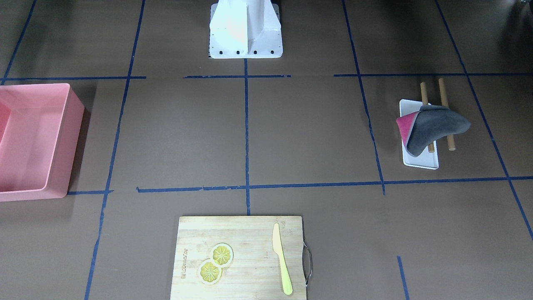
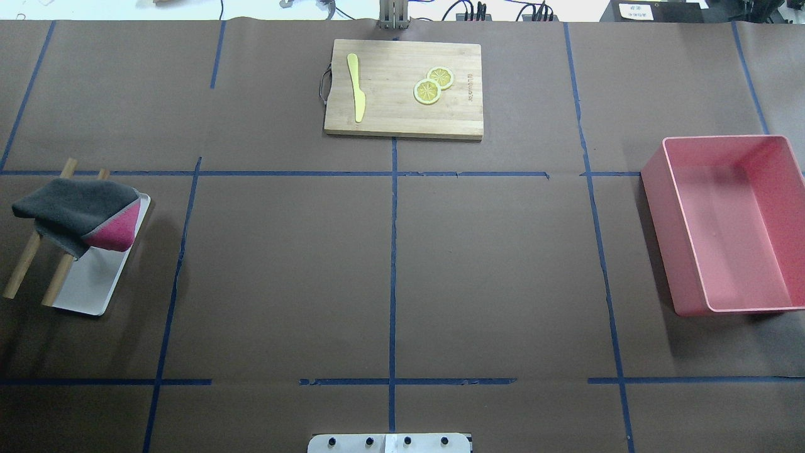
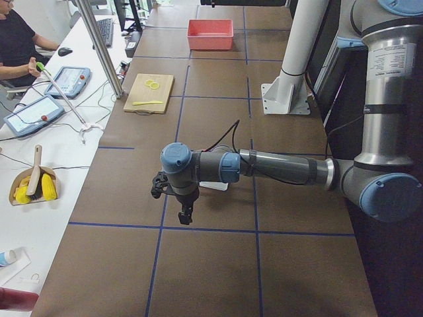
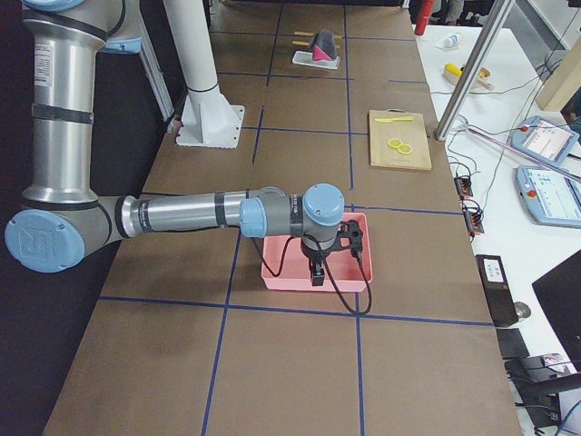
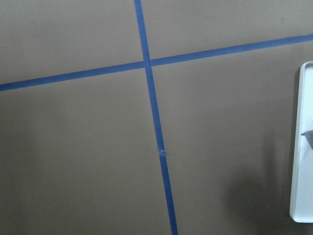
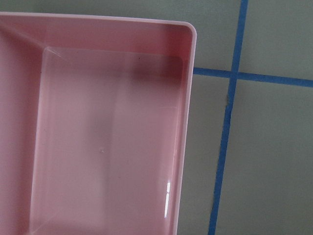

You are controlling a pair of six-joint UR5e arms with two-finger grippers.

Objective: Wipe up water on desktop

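The brown desktop (image 2: 283,270) with its blue tape grid shows no water that I can make out. A grey and pink cloth (image 2: 69,207) hangs over two wooden rods (image 2: 19,270) above a white tray (image 2: 88,283) at the overhead view's left; the cloth also shows in the front-facing view (image 1: 441,125). My left gripper (image 3: 186,214) shows only in the exterior left view, hanging above the desktop beside the tray; I cannot tell if it is open or shut. My right gripper (image 4: 316,277) shows only in the exterior right view, over the pink bin (image 4: 272,271); its state is unclear too.
The pink bin (image 2: 660,239) stands at the overhead view's right. A wooden cutting board (image 2: 390,113) at the far edge holds a yellow knife (image 2: 357,88) and two lemon slices (image 2: 427,91). The white robot base (image 1: 245,29) is at the near edge.
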